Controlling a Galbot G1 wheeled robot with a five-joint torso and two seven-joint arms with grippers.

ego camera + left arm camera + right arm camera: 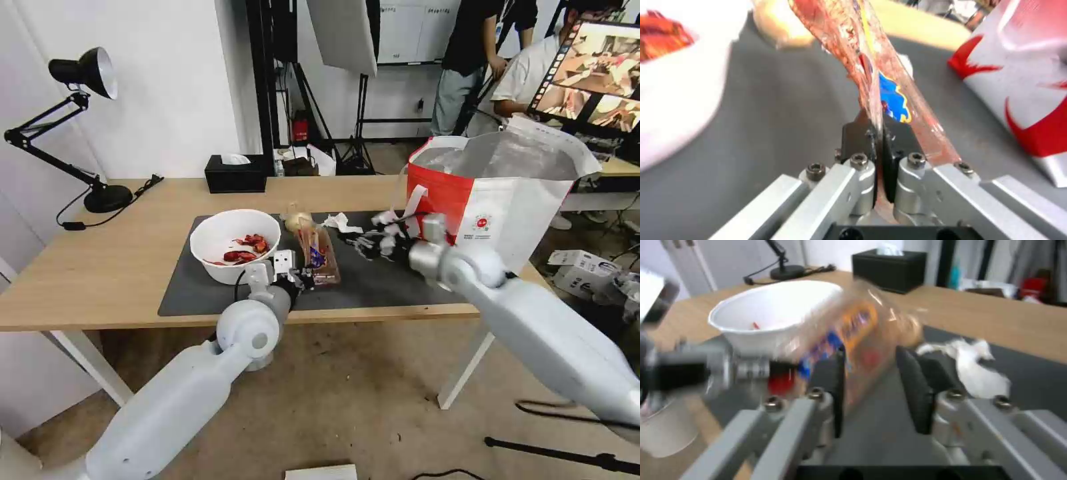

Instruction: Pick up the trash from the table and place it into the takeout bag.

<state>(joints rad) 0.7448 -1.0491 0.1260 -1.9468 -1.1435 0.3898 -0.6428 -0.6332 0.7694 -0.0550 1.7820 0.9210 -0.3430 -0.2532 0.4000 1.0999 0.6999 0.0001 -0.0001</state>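
Closest to me, my left claw (879,140) is pinching shut on the near end of the clear plastic bag (319,253), which is lying on the dark mat (200,287) beside the white bowl (233,243). I am seeing my right claw (876,386) standing open over the mat, near the crumpled tissue (341,222). I am seeing the takeout bag (500,200) standing on the worktop's (100,267) right end.

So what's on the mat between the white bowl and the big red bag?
In the head view: the clear plastic bag, pinched by the left gripper, then the right gripper, with crumpled tissue behind.
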